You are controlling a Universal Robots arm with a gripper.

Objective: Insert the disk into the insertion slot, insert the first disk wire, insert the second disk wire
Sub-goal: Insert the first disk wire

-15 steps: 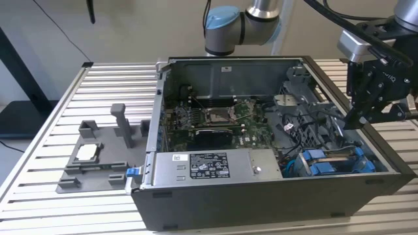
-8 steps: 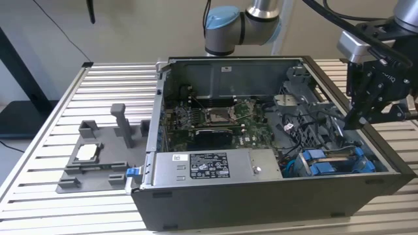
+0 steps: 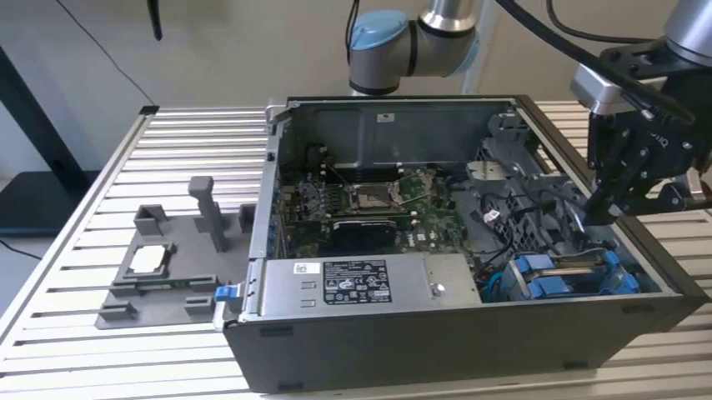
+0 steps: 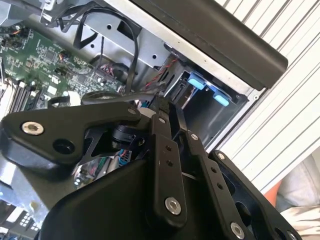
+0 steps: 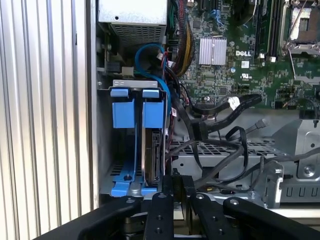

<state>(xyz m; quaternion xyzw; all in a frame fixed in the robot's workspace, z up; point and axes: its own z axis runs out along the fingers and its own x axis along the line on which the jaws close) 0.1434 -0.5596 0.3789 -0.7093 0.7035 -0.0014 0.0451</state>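
Note:
The disk (image 5: 153, 155) stands on edge inside the insertion slot (image 5: 106, 150), with blue carrier tabs (image 5: 135, 114) at the slot's mouth. In the exterior view the slot (image 3: 573, 275) is at the near right corner of the open computer case. My gripper (image 3: 601, 212) hangs just above and behind it. In both wrist views the gripper (image 5: 176, 183) (image 4: 152, 107) has its fingers drawn close together on a black disk wire (image 4: 106, 96) that loops away from the tips. Another black wire with a white tag (image 5: 231, 104) lies loose beside the slot.
The motherboard (image 3: 373, 208) fills the case floor, and a grey box with a sticker (image 3: 350, 283) sits along the near wall. A bundle of cables (image 5: 177, 55) runs beside the slot. A grey fixture tray with posts (image 3: 167, 267) stands on the slatted table (image 3: 78, 250).

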